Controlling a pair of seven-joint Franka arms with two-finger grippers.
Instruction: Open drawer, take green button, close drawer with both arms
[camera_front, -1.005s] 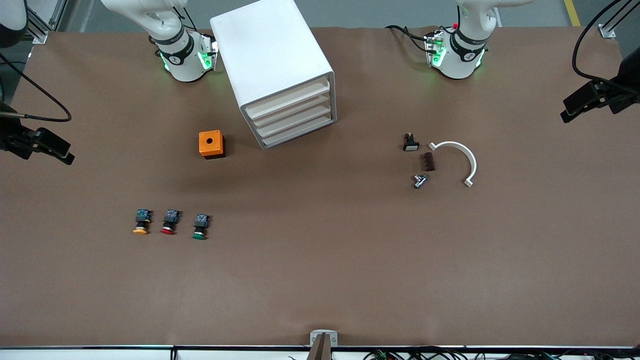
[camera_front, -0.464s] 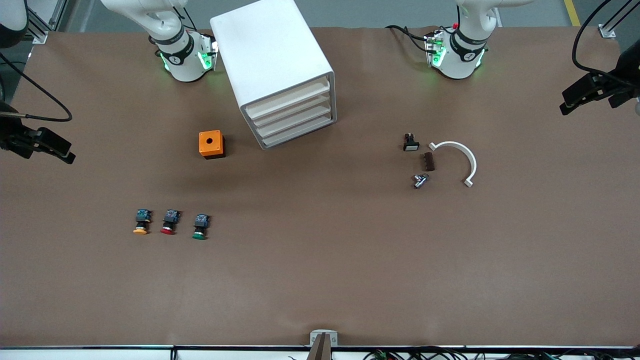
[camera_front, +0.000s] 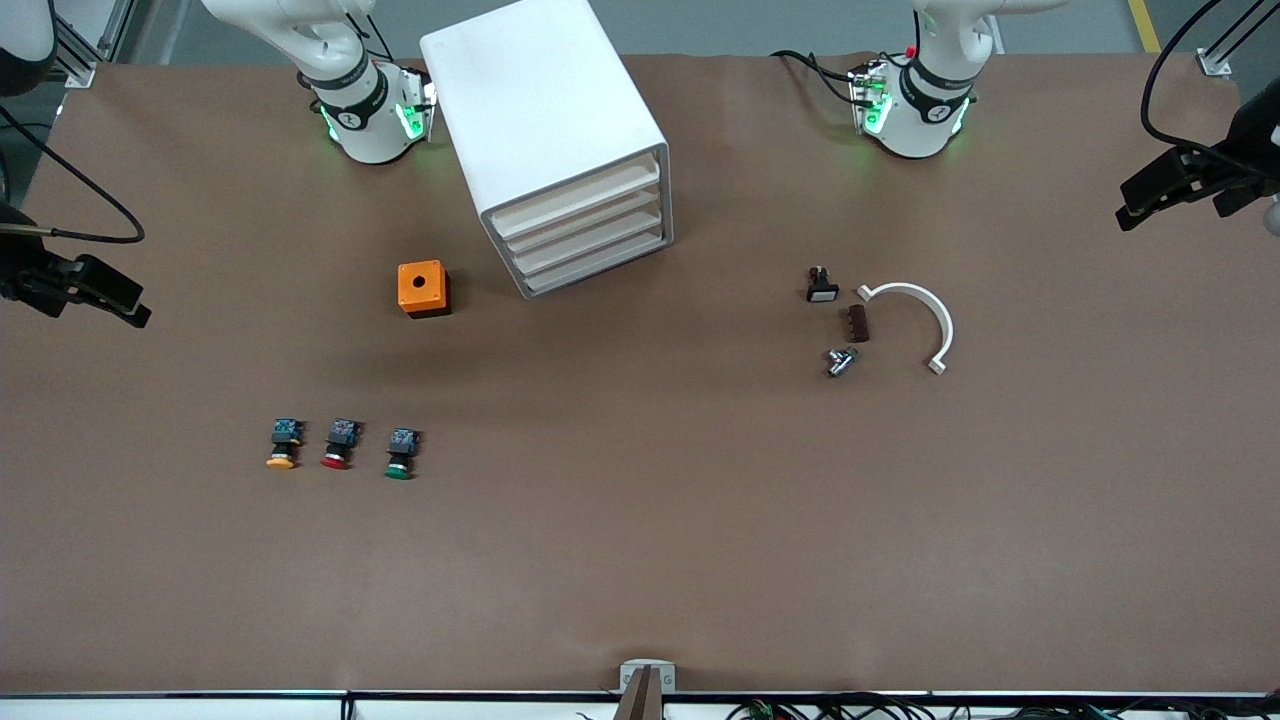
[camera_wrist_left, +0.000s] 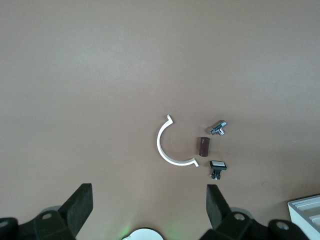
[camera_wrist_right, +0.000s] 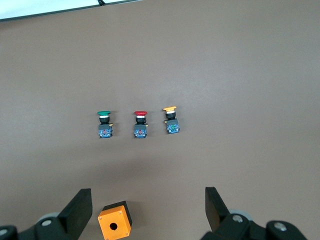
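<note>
Pincers (camera_wrist_left: 147, 212) (camera_wrist_right: 147, 212) spread wide, both empty

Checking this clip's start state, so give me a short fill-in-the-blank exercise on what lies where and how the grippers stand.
1. All the drawers of the boxy white plastic cabinet are ____.
2. Of the three small push buttons in a row, the green-capped button lies nearest the small ____ box with a hole.
3. The left gripper and the right gripper both stand ____, holding nothing.

Missing words: shut; orange; open
</note>
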